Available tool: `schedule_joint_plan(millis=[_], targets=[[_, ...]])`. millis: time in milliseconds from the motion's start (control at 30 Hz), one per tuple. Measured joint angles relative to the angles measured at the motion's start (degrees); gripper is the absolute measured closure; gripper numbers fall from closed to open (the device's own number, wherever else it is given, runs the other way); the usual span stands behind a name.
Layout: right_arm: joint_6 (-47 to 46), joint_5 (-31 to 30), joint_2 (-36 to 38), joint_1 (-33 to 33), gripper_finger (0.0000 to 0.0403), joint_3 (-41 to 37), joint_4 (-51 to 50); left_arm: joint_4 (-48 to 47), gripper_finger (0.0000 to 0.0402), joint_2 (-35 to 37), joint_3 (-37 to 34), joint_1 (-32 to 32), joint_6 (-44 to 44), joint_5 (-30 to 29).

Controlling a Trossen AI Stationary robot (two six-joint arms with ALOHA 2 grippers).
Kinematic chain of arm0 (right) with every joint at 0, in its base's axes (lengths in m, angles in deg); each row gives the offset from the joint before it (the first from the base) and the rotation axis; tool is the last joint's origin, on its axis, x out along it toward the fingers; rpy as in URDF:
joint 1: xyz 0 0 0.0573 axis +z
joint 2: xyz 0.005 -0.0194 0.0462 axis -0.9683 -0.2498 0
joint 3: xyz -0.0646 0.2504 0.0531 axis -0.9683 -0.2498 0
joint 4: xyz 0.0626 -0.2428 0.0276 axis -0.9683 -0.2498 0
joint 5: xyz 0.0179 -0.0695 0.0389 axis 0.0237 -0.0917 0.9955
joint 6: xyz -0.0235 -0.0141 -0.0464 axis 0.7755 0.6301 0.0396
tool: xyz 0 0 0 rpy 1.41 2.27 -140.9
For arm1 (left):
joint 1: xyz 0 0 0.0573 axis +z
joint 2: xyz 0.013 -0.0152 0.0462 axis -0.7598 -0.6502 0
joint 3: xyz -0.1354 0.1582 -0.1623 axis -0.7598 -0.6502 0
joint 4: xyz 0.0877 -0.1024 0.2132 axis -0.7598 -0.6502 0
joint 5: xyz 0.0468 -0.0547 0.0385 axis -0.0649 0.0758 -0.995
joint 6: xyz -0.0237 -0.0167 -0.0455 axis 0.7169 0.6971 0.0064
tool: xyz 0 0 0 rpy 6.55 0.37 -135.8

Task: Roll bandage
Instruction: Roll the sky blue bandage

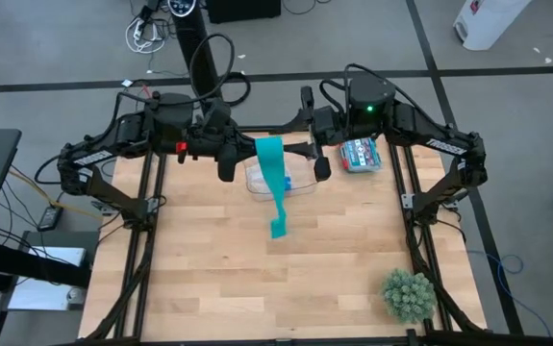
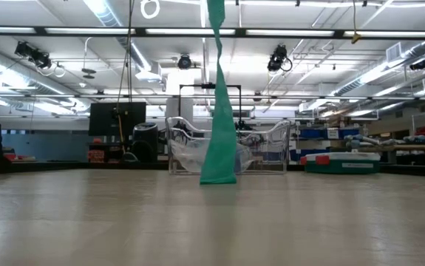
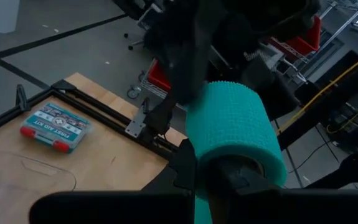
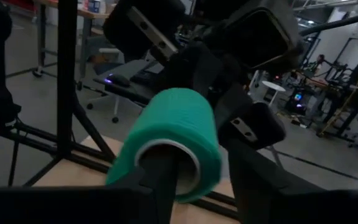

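Teal fabric is what I am watching: the bandage (image 1: 274, 187) is partly wound into a roll held up between my two arms above the clear tray (image 1: 305, 185), its loose tail hanging down to the table (image 1: 218, 279), where the end just touches. My left gripper (image 1: 230, 163) is clamped tight on the roll's one end. My right gripper (image 1: 316, 159) sits at the other end; whether its fingers have bitten yet I cannot tell. To wind well, I judge the tail must stay taut and straight, so each turn lands square on the last without twisting.
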Motion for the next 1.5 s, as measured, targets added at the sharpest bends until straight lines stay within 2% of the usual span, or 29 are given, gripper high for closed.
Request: schedule_joint_plan(millis=[267,333,467,700,933,1300,1500], targets=[[-0.4,0.5,0.0,-0.3,0.0381,0.0,0.0,0.2,0.0371,0.0,0.0,0.6,-0.2,0.0],[-1.2,1.2,0.0,-0.6,0.0396,0.0,-0.1,0.3,0.0362,0.0,0.0,0.6,-0.9,-0.7],[-3.2,1.3,0.0,-0.8,0.0398,0.0,-0.1,0.3,0.0337,0.0,0.0,0.6,-2.3,-2.8],[-4.6,1.7,0.4,-1.8,0.0402,0.0,-0.2,0.3,0.0277,0.3,0.0,0.6,-9.6,-6.5],[-6.5,1.8,0.7,-1.7,0.0403,0.0,0.2,1.8,0.0229,1.5,0.0,0.6,-16.6,-7.8],[-8.8,2.1,3.4,-3.2,0.0403,0.0,1.7,3.1,0.0224,5.2,0.0,0.7,-16.5,-8.0],[-10.3,1.9,3.5,-4.4,0.0403,0.0,3.5,2.9,0.0224,3.2,0.1,-0.3,-10.6,-3.5]])
